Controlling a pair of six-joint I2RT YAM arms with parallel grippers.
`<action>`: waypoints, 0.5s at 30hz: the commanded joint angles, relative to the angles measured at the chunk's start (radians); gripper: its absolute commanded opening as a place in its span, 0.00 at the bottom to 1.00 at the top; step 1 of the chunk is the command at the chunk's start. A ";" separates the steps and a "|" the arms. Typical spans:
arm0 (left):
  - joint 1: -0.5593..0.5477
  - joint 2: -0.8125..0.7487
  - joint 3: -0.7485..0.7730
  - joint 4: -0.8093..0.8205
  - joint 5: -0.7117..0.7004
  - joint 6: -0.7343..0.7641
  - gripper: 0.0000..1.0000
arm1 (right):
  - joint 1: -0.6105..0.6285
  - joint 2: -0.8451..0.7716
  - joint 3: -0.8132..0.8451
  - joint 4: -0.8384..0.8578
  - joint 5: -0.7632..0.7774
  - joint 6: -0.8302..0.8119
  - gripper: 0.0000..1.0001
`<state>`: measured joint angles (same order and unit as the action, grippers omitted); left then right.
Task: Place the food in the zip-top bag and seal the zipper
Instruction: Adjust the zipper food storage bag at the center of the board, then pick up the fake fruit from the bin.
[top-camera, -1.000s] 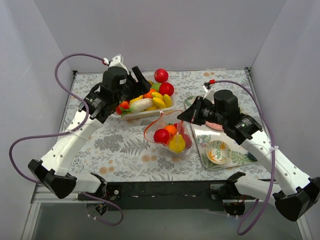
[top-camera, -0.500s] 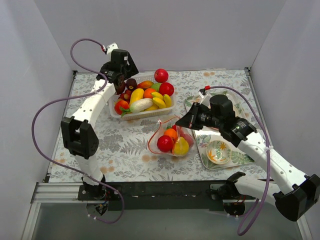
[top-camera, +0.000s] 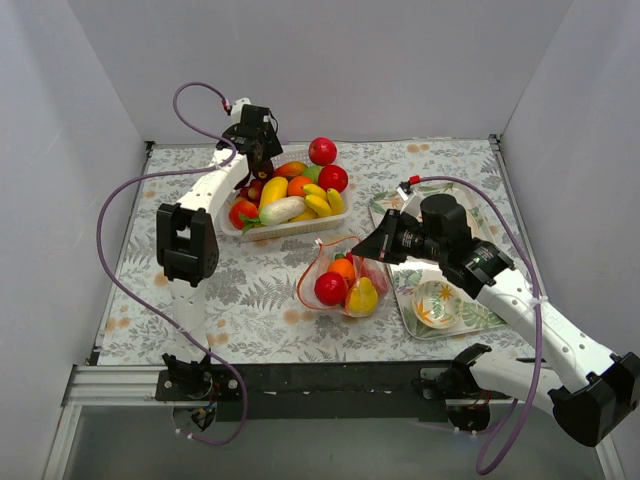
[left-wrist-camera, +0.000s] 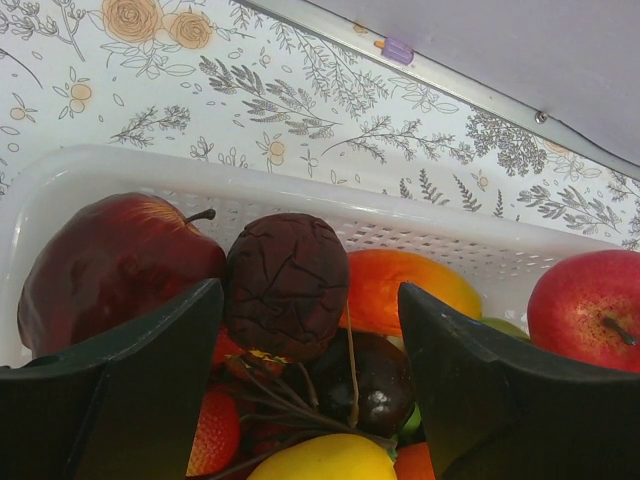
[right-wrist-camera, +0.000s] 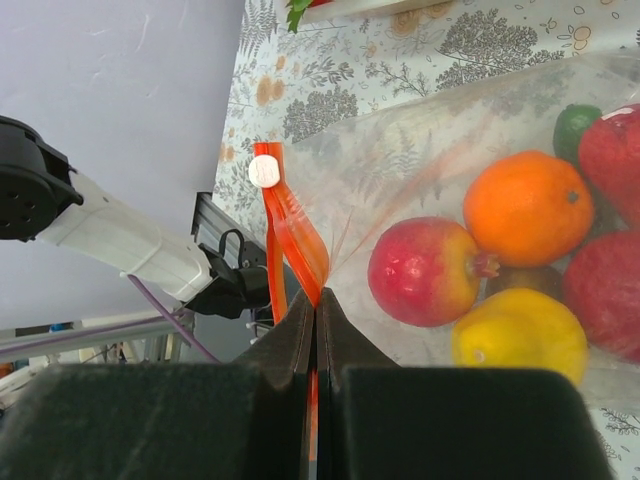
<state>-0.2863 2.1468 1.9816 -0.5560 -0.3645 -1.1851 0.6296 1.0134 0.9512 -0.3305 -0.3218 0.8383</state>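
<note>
The zip-top bag (top-camera: 340, 282) lies on the table (top-camera: 240, 290) between the white basket (top-camera: 292, 230) and the patterned tray (top-camera: 478, 316). It already holds several pieces of food, among them an orange (right-wrist-camera: 525, 205), a red fruit (right-wrist-camera: 425, 270) and a yellow one (right-wrist-camera: 520, 335). Its zipper (right-wrist-camera: 290, 225) is pinched flat in the closed jaws of the right gripper (right-wrist-camera: 316, 305), which lifts the strip so the mouth stands up toward the basket. More food fills the basket, and there the left gripper (left-wrist-camera: 308, 300) hangs with its jaws open, 1 finger on each side of a dark wrinkled fruit (left-wrist-camera: 285, 270). That fruit sits between a dark red apple (left-wrist-camera: 110, 265) and an orange-yellow fruit (left-wrist-camera: 410, 285). The step in hand looks like picking it. To do that well, the jaws should descend straight and centred, then close below its widest part, since a round plastic piece is likely to squirt out of a shallow pinch. The left finger needs to slip between fruit and apple without nudging the pile. The right arm should hold the mouth up and steady for the drop.
</note>
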 joint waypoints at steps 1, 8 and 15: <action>-0.007 -0.030 0.008 0.022 -0.019 -0.024 0.70 | 0.005 -0.021 -0.002 0.065 -0.025 -0.004 0.01; -0.034 -0.024 -0.017 0.031 -0.083 -0.042 0.70 | 0.005 -0.024 -0.019 0.077 -0.031 0.002 0.01; -0.053 -0.010 -0.020 0.016 -0.195 -0.091 0.65 | 0.005 -0.035 -0.035 0.079 -0.031 0.002 0.01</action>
<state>-0.3294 2.1502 1.9709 -0.5396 -0.4587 -1.2396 0.6296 1.0080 0.9241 -0.3046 -0.3344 0.8387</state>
